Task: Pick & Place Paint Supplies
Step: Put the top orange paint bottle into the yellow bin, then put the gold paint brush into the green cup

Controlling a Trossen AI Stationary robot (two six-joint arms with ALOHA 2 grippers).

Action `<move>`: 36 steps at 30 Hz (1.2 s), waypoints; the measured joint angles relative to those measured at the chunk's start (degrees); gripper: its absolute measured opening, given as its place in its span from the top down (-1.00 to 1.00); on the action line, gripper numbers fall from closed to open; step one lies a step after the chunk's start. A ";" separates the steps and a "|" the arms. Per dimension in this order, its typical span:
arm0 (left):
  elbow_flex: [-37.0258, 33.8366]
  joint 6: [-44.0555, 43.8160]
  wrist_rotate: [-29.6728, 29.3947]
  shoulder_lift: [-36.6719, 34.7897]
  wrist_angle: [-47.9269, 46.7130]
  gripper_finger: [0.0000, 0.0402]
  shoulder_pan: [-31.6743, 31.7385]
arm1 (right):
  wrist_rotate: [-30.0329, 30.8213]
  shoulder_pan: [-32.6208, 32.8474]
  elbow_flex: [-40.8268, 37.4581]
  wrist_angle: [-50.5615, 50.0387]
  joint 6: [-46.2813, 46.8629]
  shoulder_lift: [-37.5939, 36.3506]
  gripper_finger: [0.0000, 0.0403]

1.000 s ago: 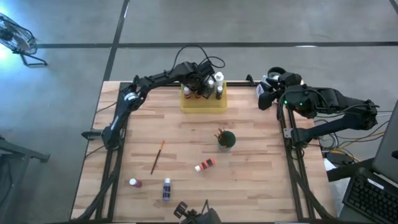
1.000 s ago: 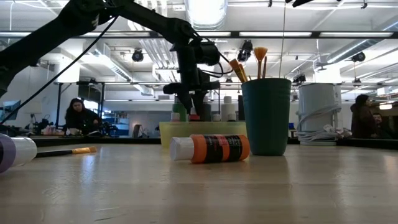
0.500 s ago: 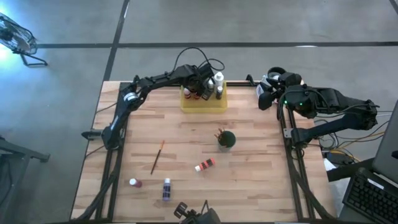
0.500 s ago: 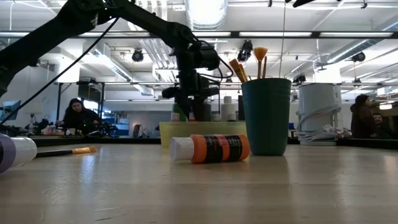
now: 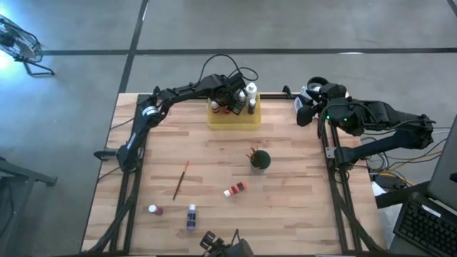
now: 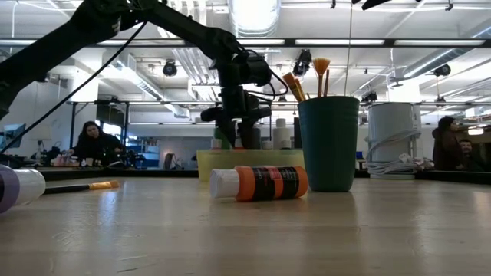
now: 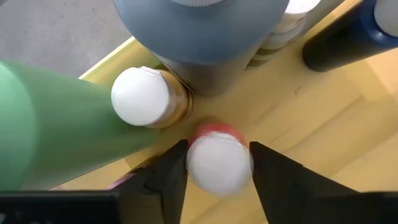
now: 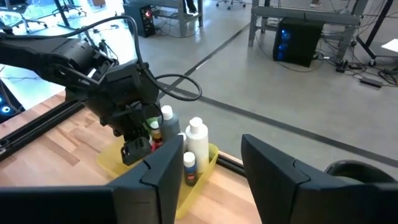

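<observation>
Between left gripper (image 7: 219, 163) fingers: red bottle (image 7: 219, 163) upright in yellow tray (image 7: 323, 134), fingers spread, not gripping. Right gripper (image 8: 208, 168) open, well apart.

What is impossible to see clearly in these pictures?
- High view: left tool covers part of the yellow tray; bottles below are hidden.
- Left wrist view: red bottle shows only its cap and a little of its red body.
- Low view: purple bottle is cut by the edge.
- High view: brushes in the green cup are too small to count.

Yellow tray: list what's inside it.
The yellow tray holds upright bottles: a green bottle, a red bottle between the left gripper fingers, a white bottle and darker ones. The gripper hides whatever stands under it.
</observation>
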 joint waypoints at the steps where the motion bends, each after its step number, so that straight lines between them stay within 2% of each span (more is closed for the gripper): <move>1: -0.01 0.01 -0.10 0.00 0.01 0.12 0.00 | 0.00 0.00 0.00 -0.04 0.00 0.00 0.25; 13: 2.33 0.13 0.09 -0.02 -0.99 0.06 0.02 | 0.00 0.02 0.00 -0.57 0.09 0.00 0.38; 21: 5.38 0.37 -1.28 -0.09 -5.95 0.10 -0.03 | 0.00 0.04 0.00 -0.55 0.20 0.00 0.33; 26: 9.83 0.44 -1.30 -0.13 -10.18 0.10 -0.52 | 0.00 0.04 0.00 -0.55 0.20 0.00 0.25; 31: 18.39 0.45 -0.70 -0.16 -17.41 0.10 -1.14 | 0.01 0.00 0.00 -0.52 0.22 0.00 0.19; 36: 13.69 -0.86 2.05 -8.43 -18.86 0.12 -2.41 | 0.02 0.02 0.00 -0.46 0.24 0.02 0.19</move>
